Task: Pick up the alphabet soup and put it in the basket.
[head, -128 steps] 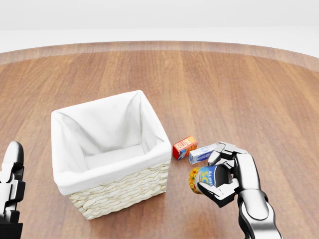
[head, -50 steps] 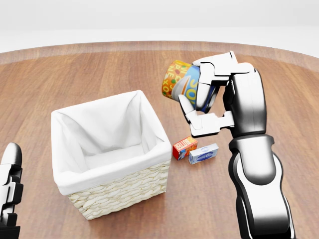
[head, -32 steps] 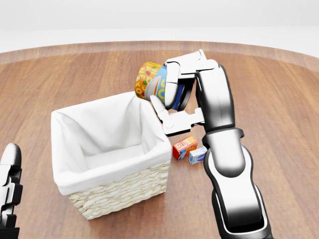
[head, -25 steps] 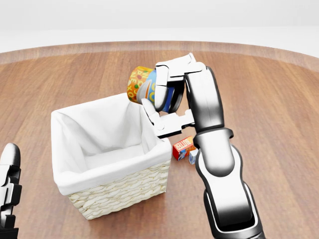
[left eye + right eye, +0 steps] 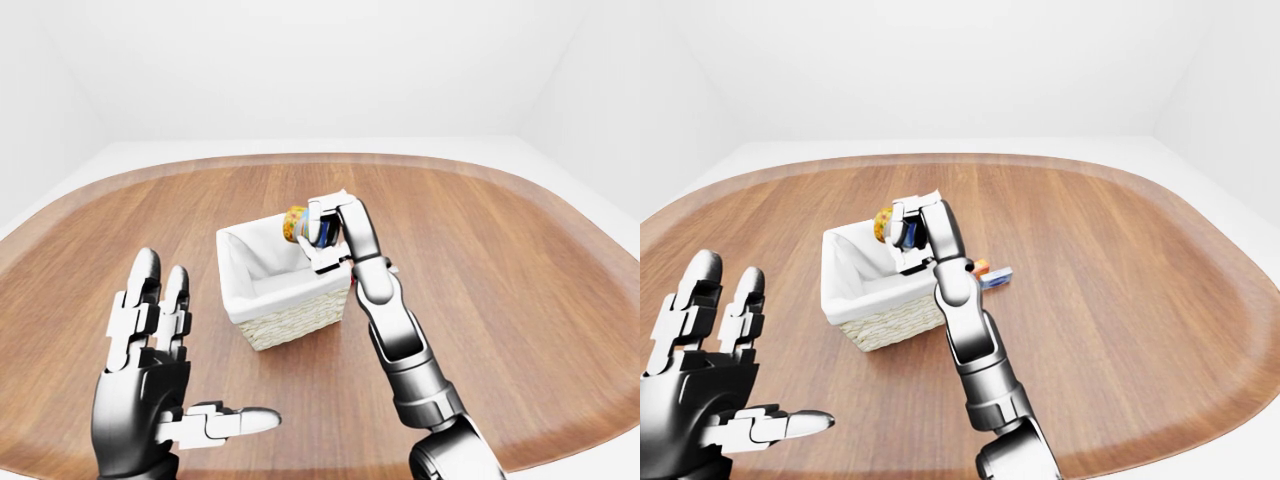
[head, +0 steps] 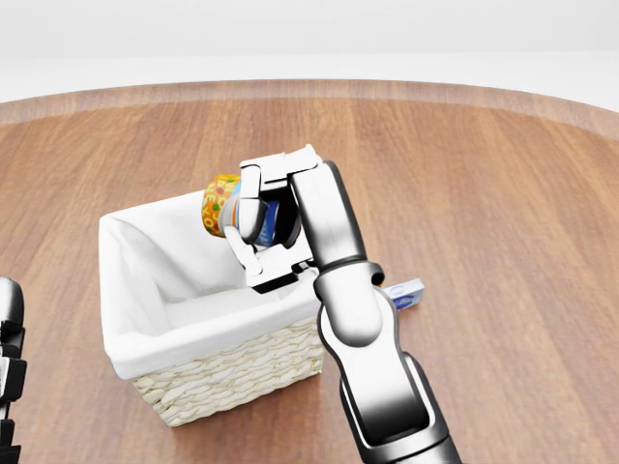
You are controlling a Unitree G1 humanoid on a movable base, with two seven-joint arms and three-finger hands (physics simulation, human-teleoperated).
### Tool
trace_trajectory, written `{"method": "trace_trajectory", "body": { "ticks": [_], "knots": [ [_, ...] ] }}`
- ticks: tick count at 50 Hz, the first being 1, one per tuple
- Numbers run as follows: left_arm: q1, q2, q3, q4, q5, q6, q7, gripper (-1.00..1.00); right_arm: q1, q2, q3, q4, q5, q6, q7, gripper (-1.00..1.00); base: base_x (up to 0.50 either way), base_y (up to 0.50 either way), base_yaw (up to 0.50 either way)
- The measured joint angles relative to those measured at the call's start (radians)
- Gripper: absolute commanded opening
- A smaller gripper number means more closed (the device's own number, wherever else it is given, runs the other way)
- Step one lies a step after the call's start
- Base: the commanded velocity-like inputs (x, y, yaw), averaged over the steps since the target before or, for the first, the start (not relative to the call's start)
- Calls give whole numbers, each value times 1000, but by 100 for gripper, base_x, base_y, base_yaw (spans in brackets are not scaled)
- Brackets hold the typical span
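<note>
Moved leftward since earlier, the right robot hand (image 6: 253,227) now grips the alphabet soup (image 6: 221,205) over the basket (image 6: 218,372). Its arm hides part of a blue box (image 6: 408,293). Left robot hand (image 5: 160,400) spreads open above the wooden surface (image 5: 520,260); white walls surround.

Your right hand (image 6: 259,232) holds the soup can (image 6: 221,205) over the basket (image 6: 193,367). A small box (image 6: 406,293) lies right of the basket in the head view.
</note>
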Motion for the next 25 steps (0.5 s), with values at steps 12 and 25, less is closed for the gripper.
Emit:
{"method": "trace_trajectory", "body": {
  "ticks": [12,25],
  "knots": [
    [1,-20,19,-9,-8,8,-24,100,-33,29,7,94,-32,0,-20,-100,0,0,0],
    [7,-35,35,-20,-17,10,-45,100,-56,56,16,166,-55,0,-39,-100,0,0,0]
  ]
}}
